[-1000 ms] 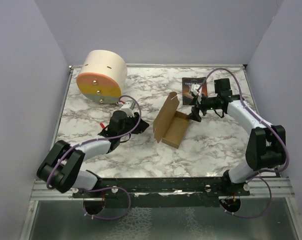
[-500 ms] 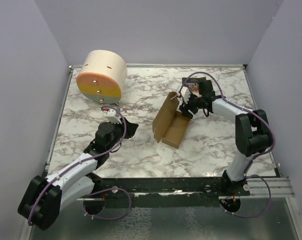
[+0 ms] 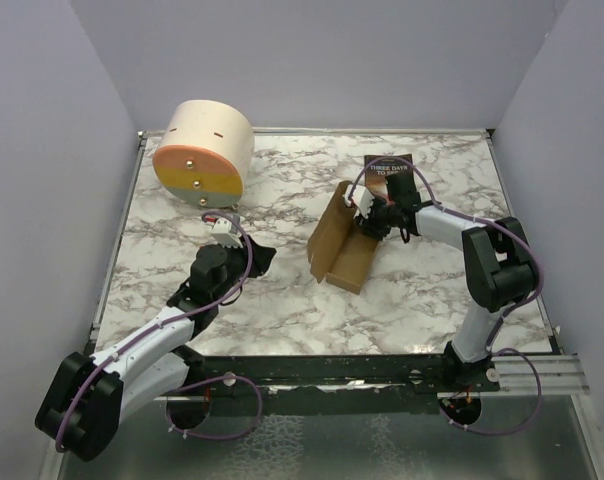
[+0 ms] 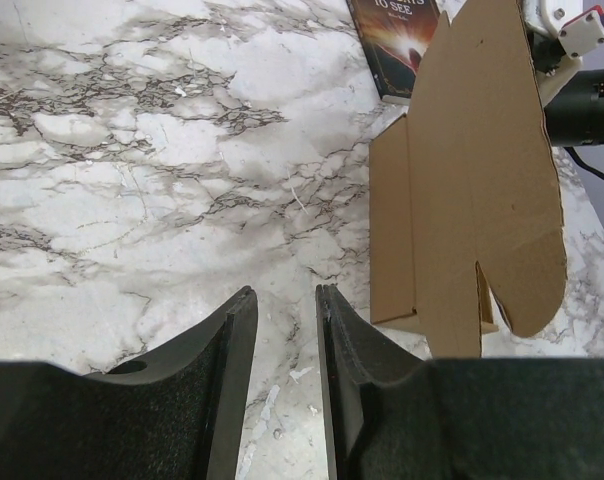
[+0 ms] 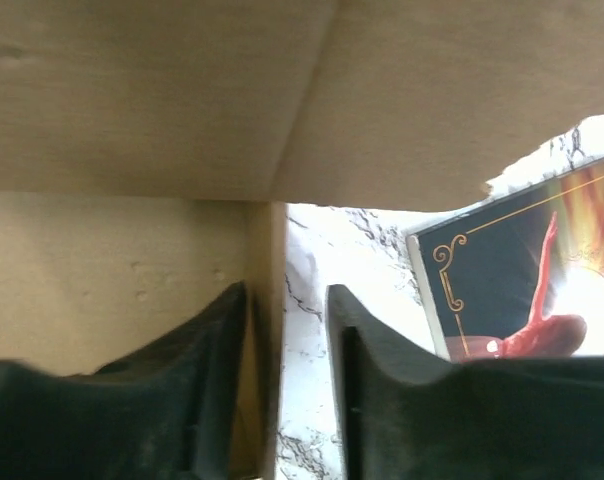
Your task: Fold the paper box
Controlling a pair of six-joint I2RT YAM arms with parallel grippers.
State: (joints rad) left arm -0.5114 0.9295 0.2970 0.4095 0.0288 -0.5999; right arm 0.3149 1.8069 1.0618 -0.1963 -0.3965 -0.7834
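The box point(image 3: 344, 245) is located near the middle of the tabletop point(image 3: 282, 310), just in front of the book point(image 3: 387, 168) and well apart from the cylinder point(image 3: 204, 150). The box is partly formed: the base point(image 3: 356, 258) lies flat on the tabletop, and one long panel point(image 3: 327, 228) is raised roughly upright along its left side, with its rounded tab free. No lid is closed and no tab is seen tucked in. The right gripper point(image 5: 287, 292) is positioned at the far end of the box, beside the book. Its jaws are parted and are set astride a short cardboard edge point(image 5: 265, 330); bare tabletop is visible in the gap, so no firm clamp on the cardboard is shown. The left gripper point(image 4: 285, 292) is held well above the tabletop, left of the box and apart from it. Its jaws are slightly parted and nothing is held between them. The task is judged to be at an early to middle stage. The end walls are already raised; the remaining flaps are yet to be folded over and the tabs inserted before a closed box is obtained.
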